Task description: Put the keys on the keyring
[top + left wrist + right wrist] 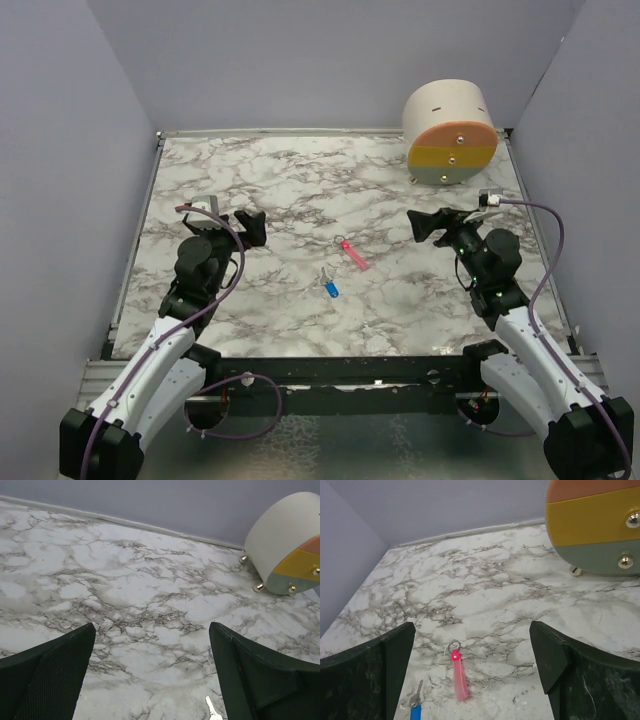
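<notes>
The key [329, 286], blue head with a short silver blade, lies flat on the marble table [300, 180] near the middle. Just to its upper right lies the keyring [352, 254], a thin wire ring with a pink bar tag; the two are apart. My right wrist view shows the keyring [459, 676] and, at the bottom left, the key [415, 705]. Only the key's silver tip [212, 709] shows in the left wrist view. My left gripper [252, 227] [152, 630] hovers open to the left of both. My right gripper [428, 226] [472, 627] hovers open to their right. Neither holds anything.
A cream drum-shaped box [450, 132] [285, 545] [592, 525] with an orange, yellow and grey striped face on small metal feet stands at the back right corner. Grey walls close the table at the left, back and right.
</notes>
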